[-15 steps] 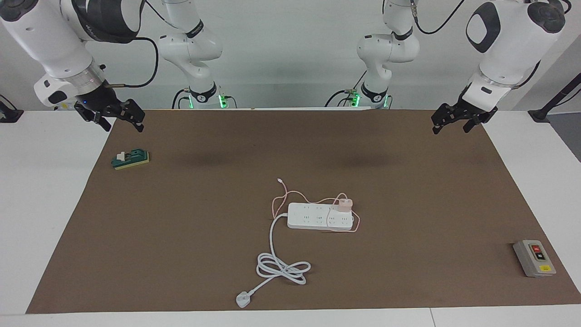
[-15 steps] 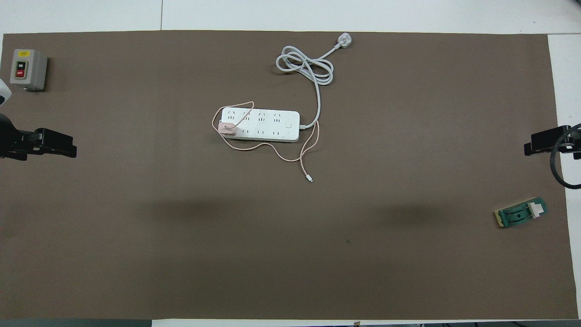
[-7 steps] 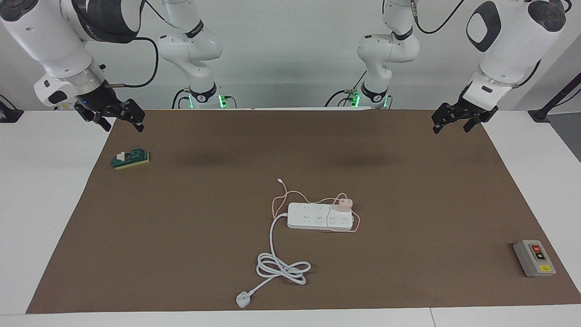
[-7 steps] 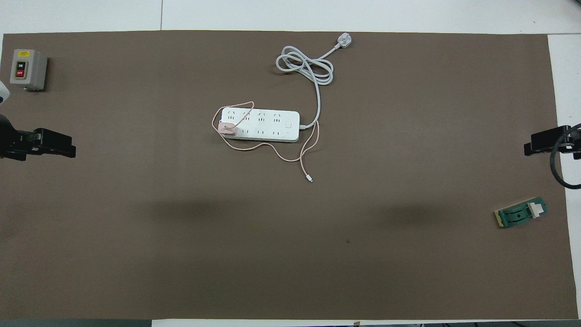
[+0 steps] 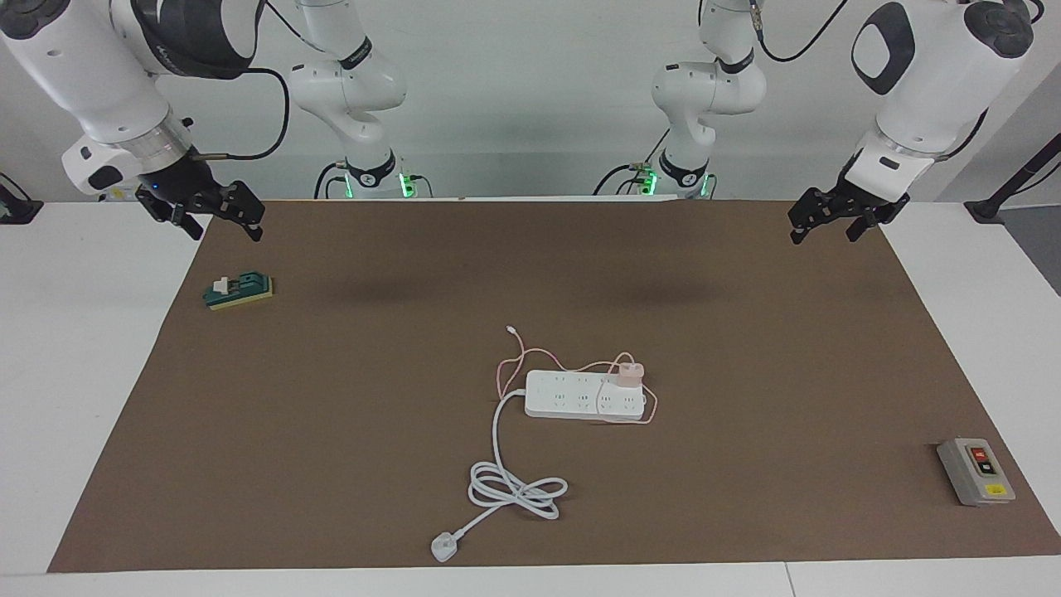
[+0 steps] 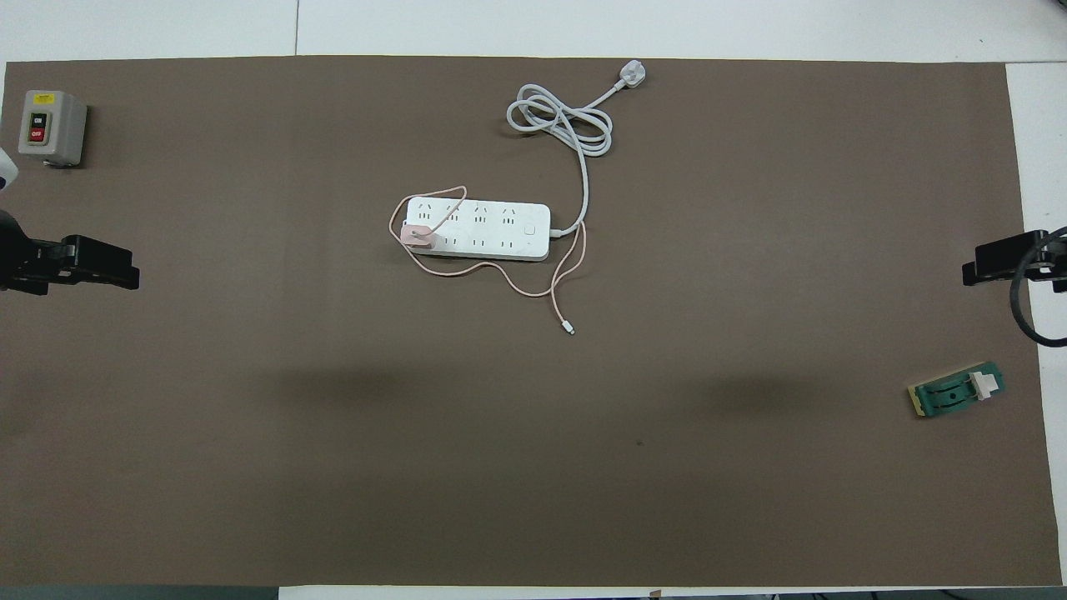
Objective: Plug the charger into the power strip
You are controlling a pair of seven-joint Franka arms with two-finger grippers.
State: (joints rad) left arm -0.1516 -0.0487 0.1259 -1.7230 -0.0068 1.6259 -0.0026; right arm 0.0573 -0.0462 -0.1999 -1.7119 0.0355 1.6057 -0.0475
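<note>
White table with a big brown mat over most of it, pale wall at the robots' end. Both arms wait, raised, empty, at the mat's edges.

Right gripper hangs over the mat's edge at the right arm's end, about midway along it; fingers spread, nothing between them. In the overhead view it shows at the mat's edge. Left gripper hangs over the mat's edge at the left arm's end, fingers also spread, empty; overhead it pokes in from the side.

Strip lies flat mid-mat, long side running across the table, well apart from both grippers. Its thick white cord leaves the end toward the right arm, runs away from the robots into a loose coil, and ends in a white plug near the mat's edge farthest from the robots.

Grey box with a red and black switch and a yellow label sits at the left arm's end, farther from the robots than the strip. Green block sits at the right arm's end, near the right gripper.

Charger sits on the strip, at its end toward the left arm, on the row nearer the robots; seated or just resting, cannot tell. Its pink cable loops around the strip, the free tip lying on the mat nearer the robots.
</note>
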